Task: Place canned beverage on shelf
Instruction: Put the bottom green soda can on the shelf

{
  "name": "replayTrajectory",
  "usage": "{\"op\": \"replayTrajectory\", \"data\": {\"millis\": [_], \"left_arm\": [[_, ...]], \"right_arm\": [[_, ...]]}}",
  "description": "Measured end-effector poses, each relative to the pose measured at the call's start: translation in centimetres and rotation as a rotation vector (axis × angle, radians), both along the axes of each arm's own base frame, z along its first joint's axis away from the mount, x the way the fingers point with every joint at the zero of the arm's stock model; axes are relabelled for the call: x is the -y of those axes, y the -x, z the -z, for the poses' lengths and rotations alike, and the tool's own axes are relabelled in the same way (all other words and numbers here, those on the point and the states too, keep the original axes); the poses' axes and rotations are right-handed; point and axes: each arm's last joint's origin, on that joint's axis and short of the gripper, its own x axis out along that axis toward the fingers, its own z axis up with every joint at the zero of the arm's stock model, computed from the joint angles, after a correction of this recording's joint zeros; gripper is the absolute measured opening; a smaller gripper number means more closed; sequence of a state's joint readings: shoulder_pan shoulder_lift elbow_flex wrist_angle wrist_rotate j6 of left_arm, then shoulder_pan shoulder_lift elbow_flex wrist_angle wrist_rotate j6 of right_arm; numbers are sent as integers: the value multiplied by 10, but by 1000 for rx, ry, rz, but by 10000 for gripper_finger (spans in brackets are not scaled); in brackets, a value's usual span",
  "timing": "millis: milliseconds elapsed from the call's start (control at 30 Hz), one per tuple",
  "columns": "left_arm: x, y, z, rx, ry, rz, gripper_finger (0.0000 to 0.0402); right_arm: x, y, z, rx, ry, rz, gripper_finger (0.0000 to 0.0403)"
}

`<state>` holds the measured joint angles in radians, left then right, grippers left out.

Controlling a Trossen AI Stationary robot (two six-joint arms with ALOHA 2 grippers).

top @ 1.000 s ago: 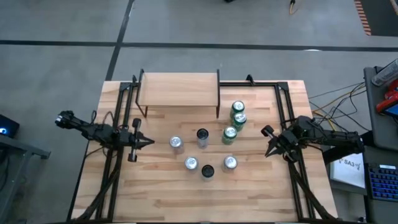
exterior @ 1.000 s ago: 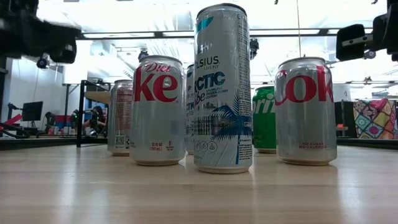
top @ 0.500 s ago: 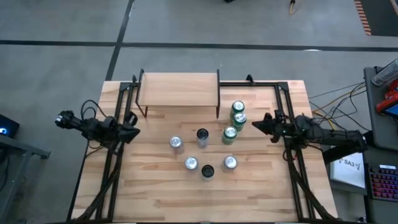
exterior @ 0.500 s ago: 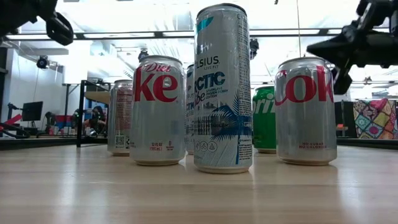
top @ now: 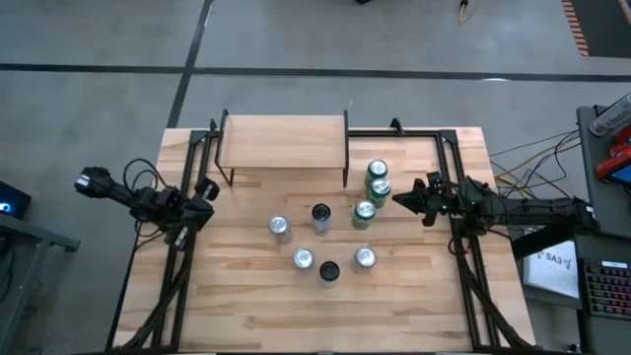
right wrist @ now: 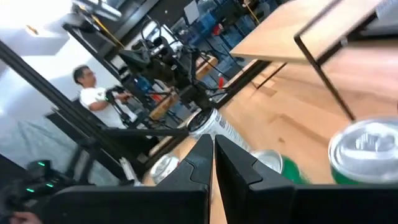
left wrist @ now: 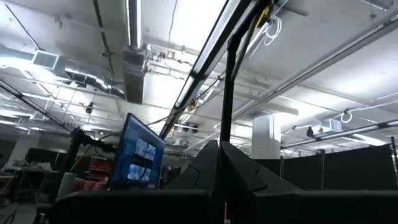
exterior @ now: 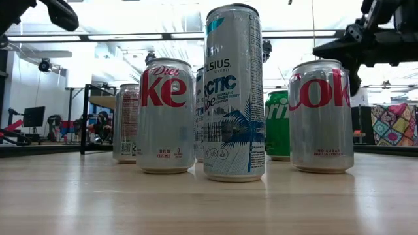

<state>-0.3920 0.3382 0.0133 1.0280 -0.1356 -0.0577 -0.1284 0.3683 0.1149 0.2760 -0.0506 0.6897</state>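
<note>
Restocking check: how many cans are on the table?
8. Three green cans stand right of the shelf. Five more stand at the table's middle. None on the shelf.

We see silver Diet Coke cans with red letters, green Sprite cans, and a light wood shelf.
</note>
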Motion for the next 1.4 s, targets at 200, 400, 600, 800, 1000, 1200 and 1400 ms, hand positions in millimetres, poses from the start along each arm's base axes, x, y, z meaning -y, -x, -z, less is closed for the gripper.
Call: {"op": "replayTrajectory", "data": {"millis": [200,400,600,800,1000,1200,1400], "left_arm": [[7,-20,-7,-85,-6,-17,0],[14,-37,-7,-252,61,95,0],[15,-42,-4,-323,120,99,0],[15,-41,-5,-317,127,94,0],[16,-45,-1,-352,147,111,0],[17,-49,-5,-357,143,92,0],[22,-61,-10,-392,126,69,0]], "right_arm": [[2,-16,-26,-111,30,-3,9],[4,-28,-53,-247,47,-11,9],[5,-37,-74,-382,63,-17,9],[6,-44,-79,-450,56,-21,9],[7,-51,-76,-472,53,-23,9],[8,-57,-73,-480,48,-22,9],[9,-63,-66,-518,44,-23,9]]}}
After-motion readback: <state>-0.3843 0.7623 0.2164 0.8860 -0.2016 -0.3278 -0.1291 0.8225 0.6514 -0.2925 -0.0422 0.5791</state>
